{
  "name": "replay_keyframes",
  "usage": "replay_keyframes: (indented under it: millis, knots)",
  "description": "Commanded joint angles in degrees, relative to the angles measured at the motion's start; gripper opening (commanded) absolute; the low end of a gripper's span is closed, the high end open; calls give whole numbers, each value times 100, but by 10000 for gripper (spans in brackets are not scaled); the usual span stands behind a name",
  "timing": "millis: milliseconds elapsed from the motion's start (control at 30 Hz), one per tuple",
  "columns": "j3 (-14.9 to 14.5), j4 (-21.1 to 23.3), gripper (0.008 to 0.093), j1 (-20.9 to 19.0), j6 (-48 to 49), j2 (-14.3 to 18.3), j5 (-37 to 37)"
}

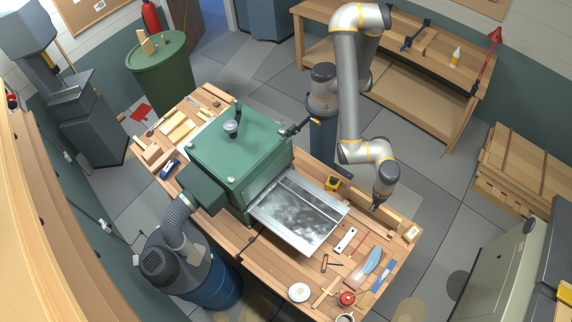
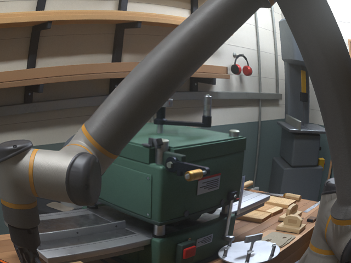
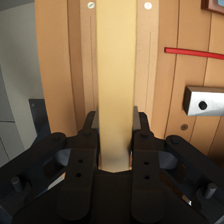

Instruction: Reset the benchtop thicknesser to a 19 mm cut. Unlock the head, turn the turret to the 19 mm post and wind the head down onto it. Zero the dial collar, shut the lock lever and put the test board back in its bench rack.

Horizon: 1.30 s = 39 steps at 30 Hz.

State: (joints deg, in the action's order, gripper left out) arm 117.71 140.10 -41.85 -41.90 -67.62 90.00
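Observation:
The pale test board [image 3: 116, 78] sits in my gripper [image 3: 116, 122], which is closed on it near its middle. The board [image 1: 376, 206] lies lengthwise in the bench rack [image 1: 386, 224] along the bench's right edge, and my gripper [image 1: 373, 207] stands over it. The green thicknesser [image 1: 240, 156] stands mid-bench with its crank handle [image 1: 234, 120] on top. Its lock lever [image 2: 187, 170], black with a brass knob, sticks out from the side of the head. The turret disc [image 2: 248, 250] with its posts sits at the machine's base.
A steel outfeed table [image 1: 298, 212] reaches from the thicknesser toward the rack. A yellow tape measure [image 1: 332, 182] lies near the board's far end. A steel ruler [image 1: 345, 240], a red pencil [image 1: 359, 244] and other small tools lie on the bench's near end. A dust extractor [image 1: 188, 264] stands beside the bench.

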Motion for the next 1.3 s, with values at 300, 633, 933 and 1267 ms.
replay_keyframes:
  millis: [300, 633, 933, 1267]
  knots:
    - [3, 51, 80, 0, 0, 31, 0]
    - [16, 110, 80, 0, 0, 78, 0]
    - [29, 171, 80, 0, 0, 126, 0]
    - [42, 240, 80, 0, 0, 181, 0]
